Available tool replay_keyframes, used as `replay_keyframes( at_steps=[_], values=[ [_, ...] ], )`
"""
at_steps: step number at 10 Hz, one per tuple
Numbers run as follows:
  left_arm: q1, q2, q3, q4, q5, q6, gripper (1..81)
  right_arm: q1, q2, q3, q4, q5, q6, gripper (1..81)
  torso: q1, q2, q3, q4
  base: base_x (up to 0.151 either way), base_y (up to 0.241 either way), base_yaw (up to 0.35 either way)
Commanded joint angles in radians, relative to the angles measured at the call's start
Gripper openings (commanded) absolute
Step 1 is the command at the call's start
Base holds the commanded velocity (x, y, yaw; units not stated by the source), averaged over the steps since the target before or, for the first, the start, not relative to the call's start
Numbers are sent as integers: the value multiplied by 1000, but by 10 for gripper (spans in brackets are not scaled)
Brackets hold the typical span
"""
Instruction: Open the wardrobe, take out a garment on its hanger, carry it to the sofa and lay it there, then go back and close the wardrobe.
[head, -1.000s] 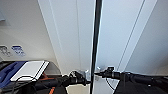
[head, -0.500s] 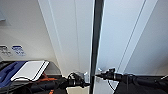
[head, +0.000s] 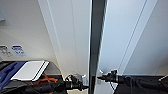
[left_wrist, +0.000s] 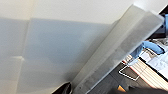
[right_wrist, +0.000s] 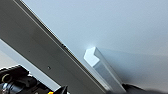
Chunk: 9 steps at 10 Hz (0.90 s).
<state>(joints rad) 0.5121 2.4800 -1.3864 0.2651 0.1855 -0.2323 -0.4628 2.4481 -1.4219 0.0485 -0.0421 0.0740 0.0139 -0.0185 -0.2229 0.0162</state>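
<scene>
The white wardrobe (head: 75, 37) rises right in front of me, its two doors parted by a narrow dark gap (head: 96, 45). My left gripper (head: 81, 85) is at the inner edge of the left door, by its small handle (head: 83, 78). The right gripper (head: 99, 78) reaches the inner edge of the right door (head: 125, 37). In the left wrist view the long pale handle (left_wrist: 117, 52) runs across the door. The white end of the other handle (right_wrist: 93, 56) juts from the door in the right wrist view. The garment and its hanger are hidden behind the doors.
A white wall with small blue-labelled sockets (head: 17, 50) stands left of the wardrobe. Below it a flat white board (head: 30, 70) lies on a dark surface beside blue fabric (head: 7, 72) and orange cable (head: 47, 80). Wooden floor and blue items (left_wrist: 150, 72) show past the left door.
The dark gap between the two doors has widened. Both grippers have stayed at the doors' inner edges, a little further apart.
</scene>
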Motion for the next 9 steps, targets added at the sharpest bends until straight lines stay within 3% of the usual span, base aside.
replay_keyframes(
  at_steps=[1,9],
  values=[
    [-103,45,196,-12,-40,-1,811,49,42,161,8,-165,36,811,0,0,0,0,0,0,0],
    [-47,113,253,8,-31,-1,811,-14,35,252,-27,-170,36,811,0,0,0,0,0,0,0]
  ],
)
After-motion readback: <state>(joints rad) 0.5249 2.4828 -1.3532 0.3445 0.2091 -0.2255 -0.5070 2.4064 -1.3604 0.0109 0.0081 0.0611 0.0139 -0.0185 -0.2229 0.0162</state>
